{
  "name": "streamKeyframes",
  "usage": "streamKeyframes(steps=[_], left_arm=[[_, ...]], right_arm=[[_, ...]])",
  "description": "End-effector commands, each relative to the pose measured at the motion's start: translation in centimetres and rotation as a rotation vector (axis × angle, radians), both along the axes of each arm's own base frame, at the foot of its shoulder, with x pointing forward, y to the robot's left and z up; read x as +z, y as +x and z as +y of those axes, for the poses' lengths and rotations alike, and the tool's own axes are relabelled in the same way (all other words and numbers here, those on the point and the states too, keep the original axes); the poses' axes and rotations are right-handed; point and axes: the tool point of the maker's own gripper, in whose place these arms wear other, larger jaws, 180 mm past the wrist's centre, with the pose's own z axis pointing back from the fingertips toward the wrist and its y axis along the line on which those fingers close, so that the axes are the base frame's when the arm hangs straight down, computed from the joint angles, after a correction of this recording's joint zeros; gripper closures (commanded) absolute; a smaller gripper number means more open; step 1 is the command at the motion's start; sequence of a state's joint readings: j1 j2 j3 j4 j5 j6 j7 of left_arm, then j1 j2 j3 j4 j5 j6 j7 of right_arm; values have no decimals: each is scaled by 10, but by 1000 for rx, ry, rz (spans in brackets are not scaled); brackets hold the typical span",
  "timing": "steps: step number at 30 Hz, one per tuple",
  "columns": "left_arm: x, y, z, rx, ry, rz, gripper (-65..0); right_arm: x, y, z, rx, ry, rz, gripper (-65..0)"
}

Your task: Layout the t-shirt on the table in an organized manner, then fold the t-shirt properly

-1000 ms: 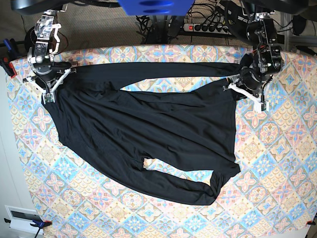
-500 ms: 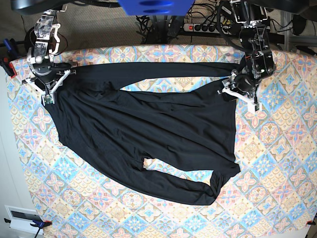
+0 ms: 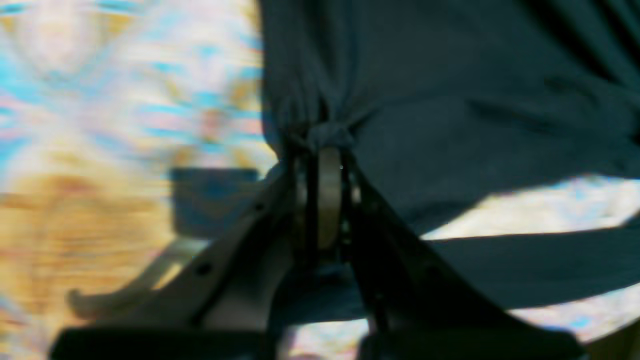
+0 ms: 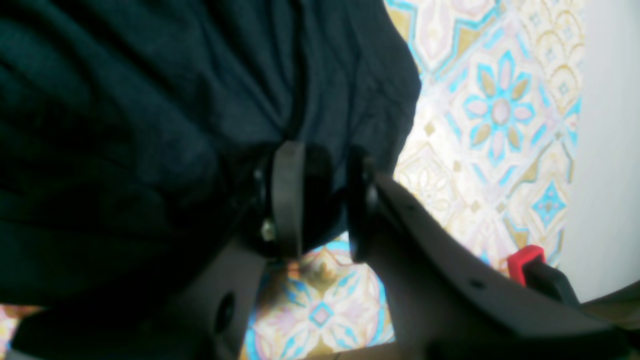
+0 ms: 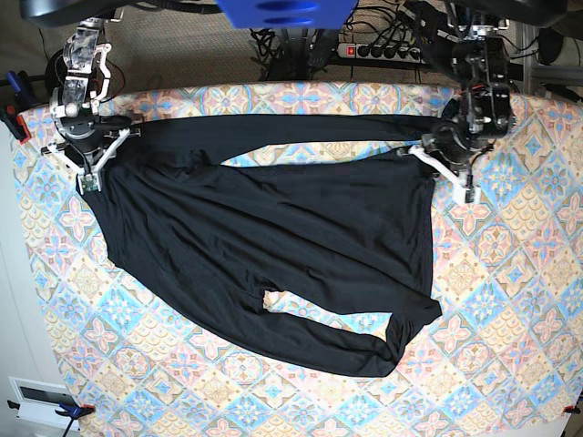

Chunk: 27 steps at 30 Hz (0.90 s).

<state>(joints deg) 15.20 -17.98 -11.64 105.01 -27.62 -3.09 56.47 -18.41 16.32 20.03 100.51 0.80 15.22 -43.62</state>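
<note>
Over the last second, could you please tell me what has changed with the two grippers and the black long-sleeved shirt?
The left gripper opened, shifted slightly along the shirt's edge, then pinched shut on the black long-sleeved t-shirt. The right gripper stayed part open on its corner, and the shirt's spread over the floral-tiled table barely changed.

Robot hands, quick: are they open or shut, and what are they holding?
Left hand: shut, pinching a bunch of the black t-shirt.
Right hand: part open on the t-shirt's fabric at the other corner.
</note>
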Motion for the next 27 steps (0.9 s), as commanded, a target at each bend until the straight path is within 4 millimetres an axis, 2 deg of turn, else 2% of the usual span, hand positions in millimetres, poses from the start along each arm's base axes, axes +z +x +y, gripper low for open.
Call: streamKeyframes(steps=[1,5,8,12,14,16,19,21,27], left_arm=[[17,12,14,-4,38,-60,0],[48,28,71,61,159,-173,0],[64,33,96,80,218,-206,0],[72,35,107,59,267,-207,0],[72,34,108,58,269,-203,0],[67,29,108,54,270,-184,0],[58,18,111,48,297,-152,0],[56,16,114,43,321,-145,0],[52,8,119,41,357,-121,0]], right_arm=[[12,7,-6,7,-23,-39,-137],[12,7,-6,7,-23,-39,-137],[10,7,-1,19,-19,-32,-137],[14,14,20,79,-10,-48,-137],[19,19,37,127,-2,-62,-137],[20,22,56,179,12,-67,-137],[12,15,70,214,28,-40,-140],[10,14,69,212,30,-35,-142],[13,11,46,149,6,-32,-194]])
